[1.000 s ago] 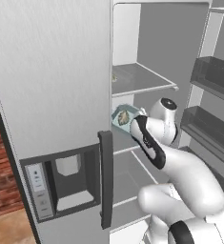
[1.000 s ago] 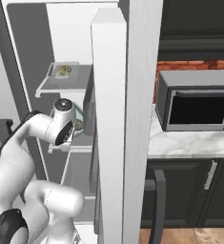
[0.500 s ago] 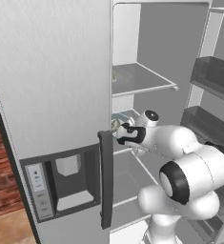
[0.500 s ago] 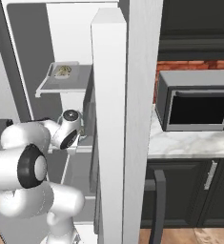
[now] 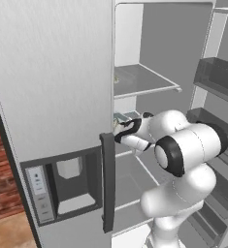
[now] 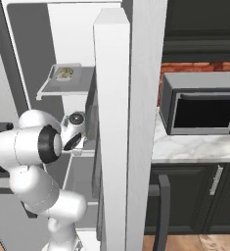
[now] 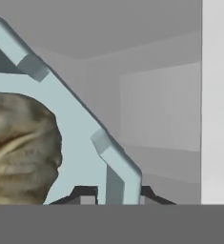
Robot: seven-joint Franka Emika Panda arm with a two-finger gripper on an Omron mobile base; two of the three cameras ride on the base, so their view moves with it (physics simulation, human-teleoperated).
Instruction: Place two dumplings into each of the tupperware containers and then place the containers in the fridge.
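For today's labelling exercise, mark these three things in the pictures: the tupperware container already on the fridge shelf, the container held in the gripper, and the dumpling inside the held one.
tupperware container on the shelf [image 6: 63, 75], right base view, its near rim.
held tupperware container [image 7: 80, 124], hand view, its pale inner wall.
dumpling [image 7: 20, 147], hand view, its pleated top.

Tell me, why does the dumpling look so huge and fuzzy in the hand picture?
Hand view: the dumpling sits right at the lens, cropped and soft-edged, inside the pale tupperware container. Left base view: flat, even light, no glare. Right base view: the fridge door edge blocks the middle.
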